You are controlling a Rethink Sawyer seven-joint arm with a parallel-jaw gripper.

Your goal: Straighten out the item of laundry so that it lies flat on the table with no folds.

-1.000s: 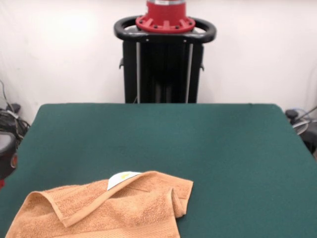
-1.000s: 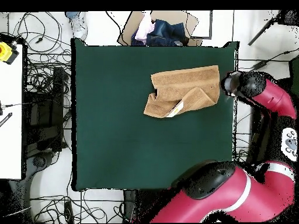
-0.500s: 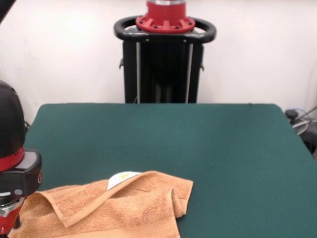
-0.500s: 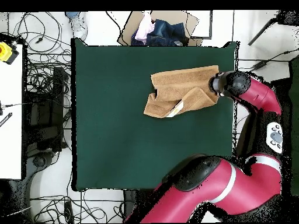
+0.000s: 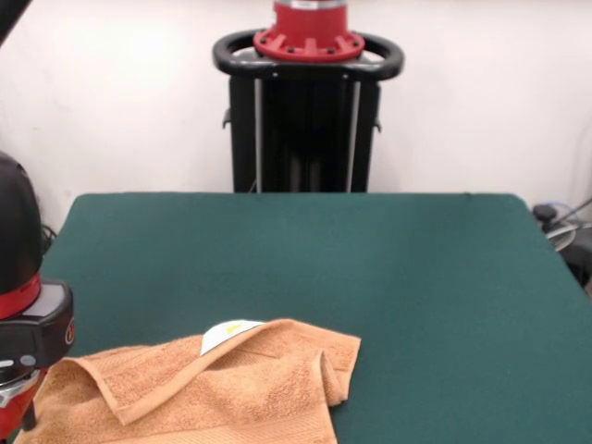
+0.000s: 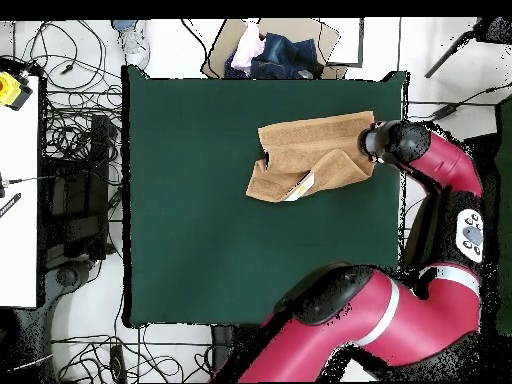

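The item of laundry (image 5: pixel 213 384) is an orange-tan towel lying crumpled near the table's front left corner in the front view. One edge is folded over and a white tag (image 5: pixel 227 331) shows on top. From overhead the towel (image 6: pixel 315 155) sits near the right edge of the dark green table (image 6: pixel 220 230), with its lower part doubled over. My gripper (image 5: pixel 14 407) hangs at the towel's left corner under the black and red wrist. Overhead, my gripper (image 6: pixel 376 141) is over the towel's right edge. Its tips are hidden by the arm.
The green table (image 5: pixel 388 259) stretches far beyond the towel. A box of clothes (image 6: pixel 275 50) lies past the table's top edge in the overhead view. Cables (image 6: pixel 80 130) and a white bench (image 6: pixel 18 190) are to the left. The black pedestal (image 5: pixel 305 120) stands behind.
The arm swung in from beyond the table's edge and its wrist now sits at the towel's corner. In the last half second it barely shifted. The towel has not moved.
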